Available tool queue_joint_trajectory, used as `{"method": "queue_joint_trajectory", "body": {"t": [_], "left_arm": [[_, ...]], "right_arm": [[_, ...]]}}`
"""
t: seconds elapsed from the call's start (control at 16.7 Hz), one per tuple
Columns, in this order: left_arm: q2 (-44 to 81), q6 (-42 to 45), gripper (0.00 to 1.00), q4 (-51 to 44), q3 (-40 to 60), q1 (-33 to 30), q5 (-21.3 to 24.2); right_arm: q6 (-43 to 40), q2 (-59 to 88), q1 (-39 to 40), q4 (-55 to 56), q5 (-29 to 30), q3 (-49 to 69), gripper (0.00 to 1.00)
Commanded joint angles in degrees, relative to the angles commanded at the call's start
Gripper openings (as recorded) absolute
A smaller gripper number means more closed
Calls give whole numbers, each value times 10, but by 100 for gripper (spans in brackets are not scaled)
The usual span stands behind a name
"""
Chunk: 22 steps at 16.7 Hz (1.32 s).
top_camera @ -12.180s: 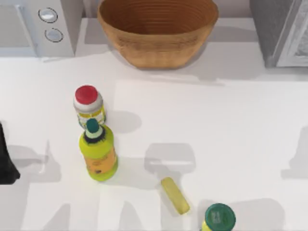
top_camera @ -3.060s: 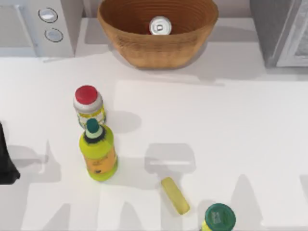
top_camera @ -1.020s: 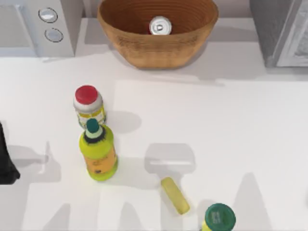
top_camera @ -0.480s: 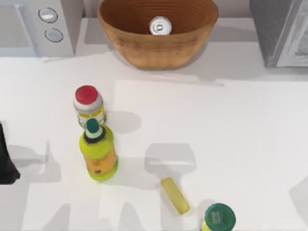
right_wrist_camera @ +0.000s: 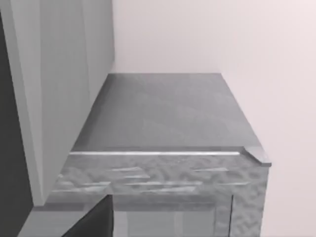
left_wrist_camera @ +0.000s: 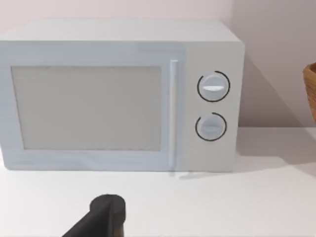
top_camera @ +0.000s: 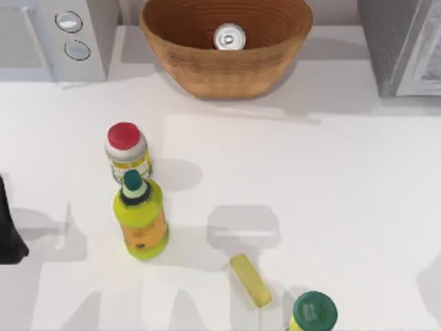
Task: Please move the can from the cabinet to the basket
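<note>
The can (top_camera: 229, 36), with its shiny silver top up, stands inside the tan wicker basket (top_camera: 207, 72) at the back middle of the table. The grey cabinet (top_camera: 389, 41) with its pale door stands at the back right. The right wrist view looks down on the cabinet's grey top (right_wrist_camera: 168, 113), with a dark part of my right gripper (right_wrist_camera: 94, 223) low in the picture. My left arm (top_camera: 8, 234) is parked at the table's left edge. Its wrist view shows a dark gripper part (left_wrist_camera: 106, 213) in front of the microwave, and a sliver of the basket (left_wrist_camera: 311, 91).
A white microwave (top_camera: 55, 38) with two round knobs fills the back left corner. A red-capped jar (top_camera: 126, 148) and a yellow green-capped bottle (top_camera: 140, 217) stand left of centre. A small yellow bar (top_camera: 250, 279) and a green-capped bottle (top_camera: 314, 312) sit near the front edge.
The basket was empty in the earliest frame and now holds the can. Over the last second the arm shadow at the front right has hardly moved.
</note>
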Motion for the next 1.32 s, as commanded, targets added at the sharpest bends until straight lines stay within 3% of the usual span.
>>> {"method": "queue_joint_trajectory", "body": {"t": [0.24,0.9,1.08,1.32], "left_arm": [[0,0,100,0,0,0,0],[0,0,100,0,0,0,0],[0,0,100,0,0,0,0],[0,0,100,0,0,0,0]], "right_arm": [[0,5,142,-9,143,8,100],[-4,-18,682,-27,682,-6,100],[-5,-27,765,-29,766,-15,100],[-6,-31,793,-29,793,-19,100]]}}
